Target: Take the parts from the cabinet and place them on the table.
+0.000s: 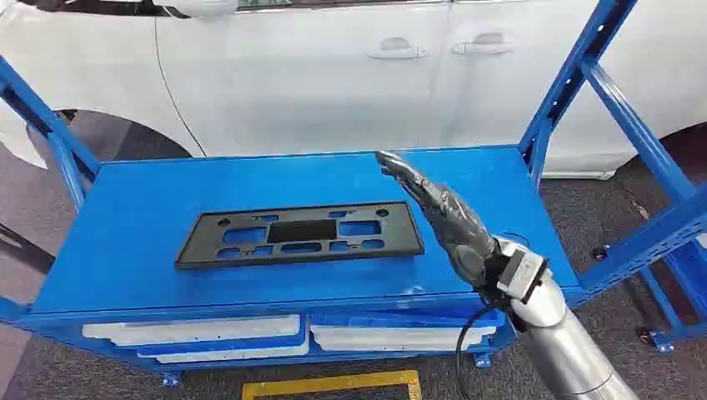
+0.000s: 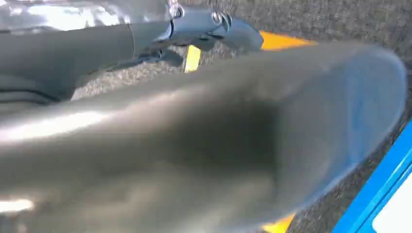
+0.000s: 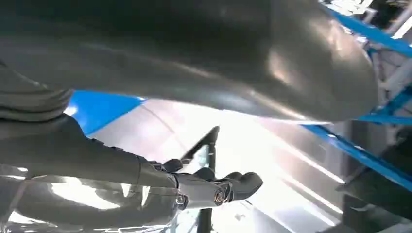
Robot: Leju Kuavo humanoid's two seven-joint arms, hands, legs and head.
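Observation:
A flat black plastic part (image 1: 300, 235) with several cut-outs lies on the blue table top (image 1: 133, 208), a little left of its middle. My right hand (image 1: 442, 212) reaches over the table just right of the part, its fingers stretched forward and close together, holding nothing. The right wrist view looks past the hand's dark fingers (image 3: 214, 190) to the dark window trim of the glaring white car. My left hand (image 2: 194, 141) hangs over the grey floor with nothing in it, its thumb large and blurred and its fingers (image 2: 214, 24) straight.
White flat parts (image 1: 192, 333) lie on the shelf under the table top, more at the left. Blue frame posts (image 1: 575, 75) rise at both ends. A white car (image 1: 350, 75) stands close behind. A yellow floor marking (image 1: 333, 385) lies in front.

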